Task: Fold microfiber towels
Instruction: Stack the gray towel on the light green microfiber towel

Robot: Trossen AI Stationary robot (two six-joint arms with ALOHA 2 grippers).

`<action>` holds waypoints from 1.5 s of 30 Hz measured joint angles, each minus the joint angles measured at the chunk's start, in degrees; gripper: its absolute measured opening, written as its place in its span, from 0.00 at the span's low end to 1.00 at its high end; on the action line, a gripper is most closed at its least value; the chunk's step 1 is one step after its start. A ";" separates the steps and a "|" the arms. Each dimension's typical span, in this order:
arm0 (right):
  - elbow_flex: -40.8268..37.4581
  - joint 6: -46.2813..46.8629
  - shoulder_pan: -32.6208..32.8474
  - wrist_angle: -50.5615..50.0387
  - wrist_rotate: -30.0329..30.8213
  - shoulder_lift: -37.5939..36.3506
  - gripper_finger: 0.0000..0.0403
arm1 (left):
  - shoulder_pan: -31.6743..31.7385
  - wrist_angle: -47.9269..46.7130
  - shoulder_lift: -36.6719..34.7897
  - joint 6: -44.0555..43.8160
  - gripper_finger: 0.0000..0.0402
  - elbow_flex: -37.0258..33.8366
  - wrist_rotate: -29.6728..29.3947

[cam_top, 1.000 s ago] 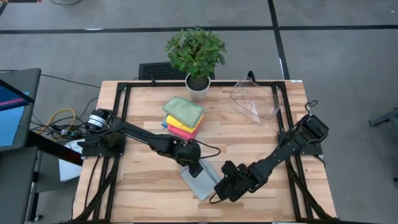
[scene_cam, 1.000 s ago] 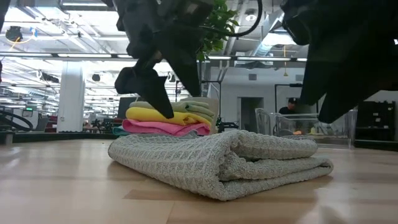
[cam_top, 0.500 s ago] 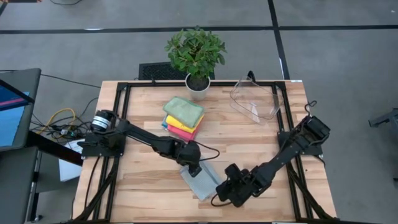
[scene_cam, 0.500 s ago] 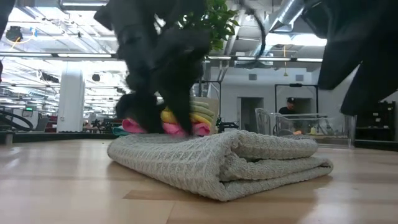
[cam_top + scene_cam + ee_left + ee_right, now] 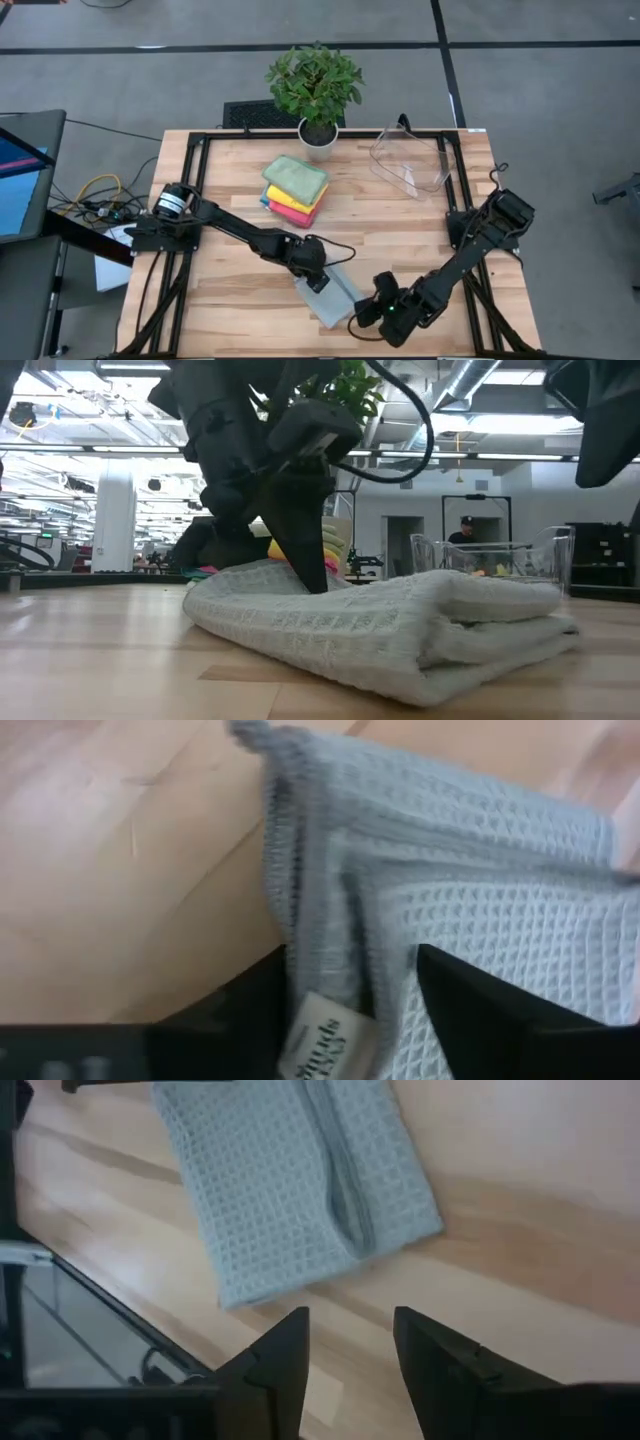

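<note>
A pale grey waffle-weave towel (image 5: 330, 297) lies folded on the wooden table near its front edge; it also shows in the low view (image 5: 380, 625). My left gripper (image 5: 318, 282) points steeply down onto the towel's far end, open, with its fingers astride the hemmed edge that bears a label (image 5: 320, 1042). My right gripper (image 5: 373, 311) hovers open over bare wood just right of the towel, and nothing is between its fingers (image 5: 350, 1350). A stack of folded towels (image 5: 295, 187) in green, yellow, pink and blue rests farther back. My left gripper comes from above, slanting down, with one finger (image 5: 250, 1015) outside the towel's hemmed far edge (image 5: 300, 920). The other finger (image 5: 480, 1010) is set on the towel's top. In the low view a fingertip (image 5: 308, 565) dents the cloth. The towel lies on the table.
A potted plant (image 5: 316, 90) stands at the table's far edge. A clear plastic bin (image 5: 410, 160) sits at the far right. Bare wood lies left of the grey towel and between it and the stack.
My left gripper has come down onto the grey towel's far end. The towel's near end has shifted a little toward the right in the low view. My right gripper has drawn away from the towel toward the table's near right and rolled.
</note>
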 joint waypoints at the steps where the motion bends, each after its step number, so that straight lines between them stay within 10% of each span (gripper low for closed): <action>1: 0.00 1.35 0.04 0.22 0.02 0.25 0.43 | -0.13 0.62 0.07 -1.56 0.49 -0.07 -0.35; 15: 1.06 12.46 3.88 2.55 -0.91 3.91 0.42 | -1.05 6.50 0.66 -11.44 0.04 -0.23 -4.94; 30: 1.03 -0.19 1.51 13.38 0.67 3.65 0.42 | -0.75 7.35 0.69 -11.16 0.19 -0.23 -4.21; 35: 1.17 9.34 1.31 9.44 -1.61 3.65 0.43 | 0.05 7.28 0.66 -13.14 0.18 -0.23 -2.45; 45: 1.62 16.16 0.81 4.70 -0.54 4.46 0.69 | 0.35 8.50 0.64 -13.40 0.18 -0.23 -3.02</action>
